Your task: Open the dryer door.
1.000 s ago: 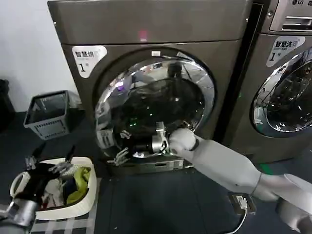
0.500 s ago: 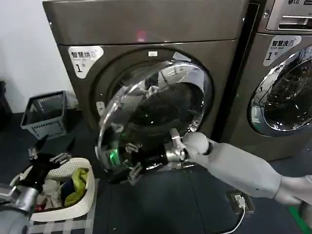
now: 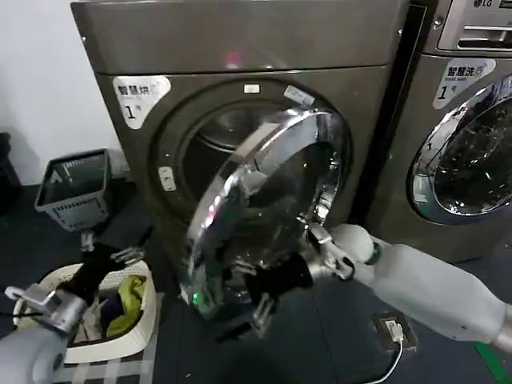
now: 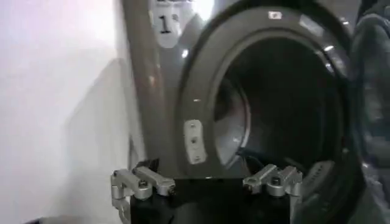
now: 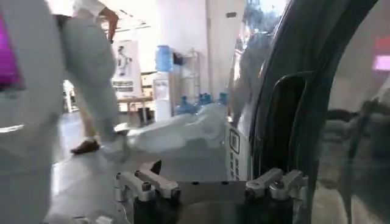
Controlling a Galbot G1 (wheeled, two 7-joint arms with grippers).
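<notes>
Dryer door (image 3: 264, 212) swung half open, chrome rim, dark domed glass, right pincer (image 3: 268, 288) open at its lower edge

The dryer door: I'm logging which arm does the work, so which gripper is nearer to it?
Right. The right gripper is at the dryer door's lower edge; the left gripper hovers over the laundry basket, off to the side.

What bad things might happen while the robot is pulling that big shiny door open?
The right gripper is at the lower edge of the dryer door, which is only half open; it might slip off the smooth chrome rim. Swinging wider, the door may hit the LG machine close beside the dryer. The left gripper waits over the laundry basket, clear of the door's path.
</notes>
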